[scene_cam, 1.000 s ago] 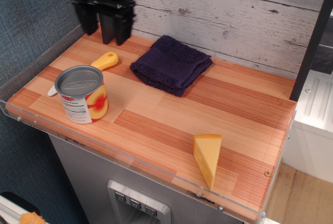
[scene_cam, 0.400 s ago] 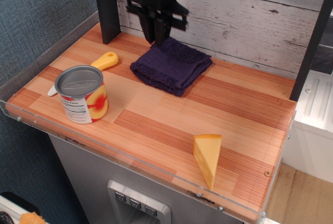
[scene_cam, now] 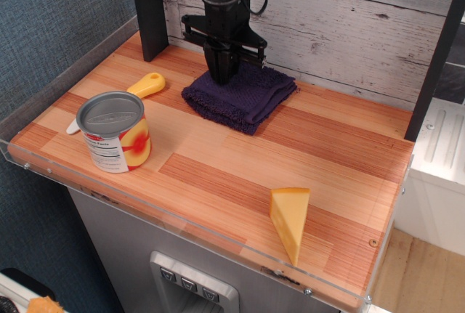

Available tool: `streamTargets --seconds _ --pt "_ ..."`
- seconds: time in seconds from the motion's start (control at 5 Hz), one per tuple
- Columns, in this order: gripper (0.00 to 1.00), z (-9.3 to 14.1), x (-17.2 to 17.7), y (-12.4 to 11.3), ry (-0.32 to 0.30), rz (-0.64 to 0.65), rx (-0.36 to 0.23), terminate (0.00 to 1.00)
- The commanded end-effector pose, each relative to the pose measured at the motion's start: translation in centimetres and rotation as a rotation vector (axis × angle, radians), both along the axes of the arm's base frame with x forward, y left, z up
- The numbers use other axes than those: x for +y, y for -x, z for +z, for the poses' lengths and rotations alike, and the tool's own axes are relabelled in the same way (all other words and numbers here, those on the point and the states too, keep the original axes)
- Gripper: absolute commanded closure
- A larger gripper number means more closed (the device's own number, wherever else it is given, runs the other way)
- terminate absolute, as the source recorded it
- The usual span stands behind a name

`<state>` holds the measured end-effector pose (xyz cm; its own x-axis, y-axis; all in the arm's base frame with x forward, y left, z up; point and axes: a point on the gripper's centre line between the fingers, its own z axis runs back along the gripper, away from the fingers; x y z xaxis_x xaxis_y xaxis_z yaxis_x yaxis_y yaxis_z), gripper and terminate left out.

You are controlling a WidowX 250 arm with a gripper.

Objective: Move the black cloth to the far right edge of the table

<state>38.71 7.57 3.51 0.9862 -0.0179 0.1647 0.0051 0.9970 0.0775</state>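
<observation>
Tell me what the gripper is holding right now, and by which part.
Cannot be told. The gripper is down on the cloth near its back-left part, but the fingers hide any pinch.

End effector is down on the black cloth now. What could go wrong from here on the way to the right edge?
1. The end effector sits near the back-left part of the black cloth; it may pinch only the top fold, so the cloth unfolds or drags.
2. A trailing cloth could brush the cheese wedge near the front right.
3. The table has an acrylic rim; releasing too far right could drape the cloth over it.
</observation>
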Motion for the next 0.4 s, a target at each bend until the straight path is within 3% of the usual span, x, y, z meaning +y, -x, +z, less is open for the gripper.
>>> streamTargets --seconds 0.0,0.2 --pt "1.0 0.3 -1.4 -0.8 0.028 0.005 -0.026 0.0" --pt "1.0 -0.5 -3.0 -0.8 0.044 -0.021 -0.014 0.0"
